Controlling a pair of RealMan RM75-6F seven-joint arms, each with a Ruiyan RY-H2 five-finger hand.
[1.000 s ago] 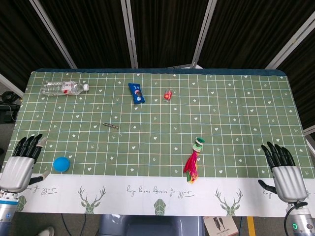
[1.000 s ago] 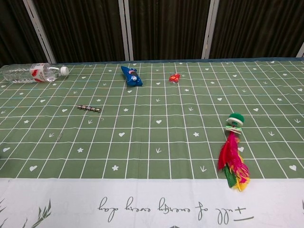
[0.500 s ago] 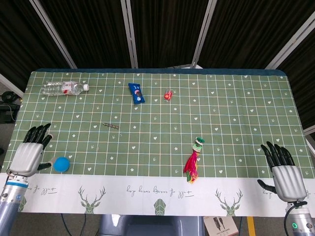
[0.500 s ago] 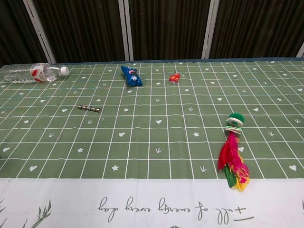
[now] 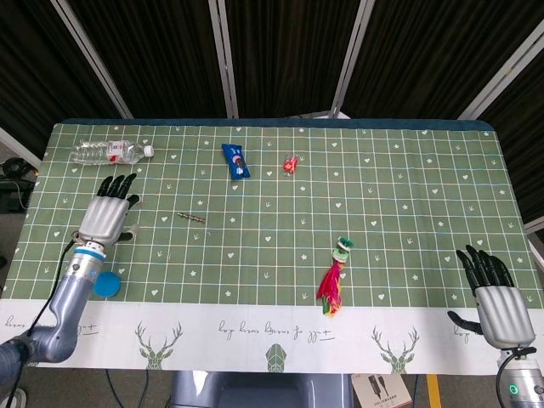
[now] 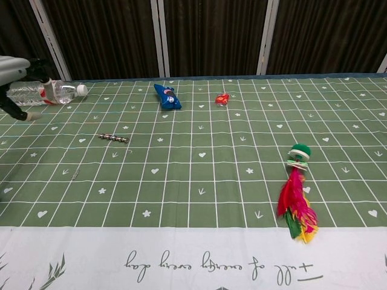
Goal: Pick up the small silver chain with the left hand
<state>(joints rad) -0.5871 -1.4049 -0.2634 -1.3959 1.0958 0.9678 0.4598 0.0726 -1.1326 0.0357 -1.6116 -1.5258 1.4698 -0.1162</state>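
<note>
The small silver chain point(image 5: 191, 218) point(image 6: 113, 138) lies flat on the green checked cloth, left of centre. My left hand point(image 5: 108, 216) hovers above the cloth to the chain's left, fingers spread and holding nothing; the chest view catches only part of it point(image 6: 17, 78) at the left edge. My right hand point(image 5: 495, 298) stays open at the table's front right corner, far from the chain, and the chest view does not show it.
A clear water bottle point(image 5: 110, 152) lies at the back left, just beyond the left hand. A blue ball point(image 5: 105, 283) sits under the left forearm. A blue snack packet point(image 5: 237, 161), a small red object point(image 5: 291, 164) and a feathered toy point(image 5: 334, 279) lie further right.
My left hand has left the table's front left corner and moved forward and right, now level with the chain. The right hand has barely shifted.
</note>
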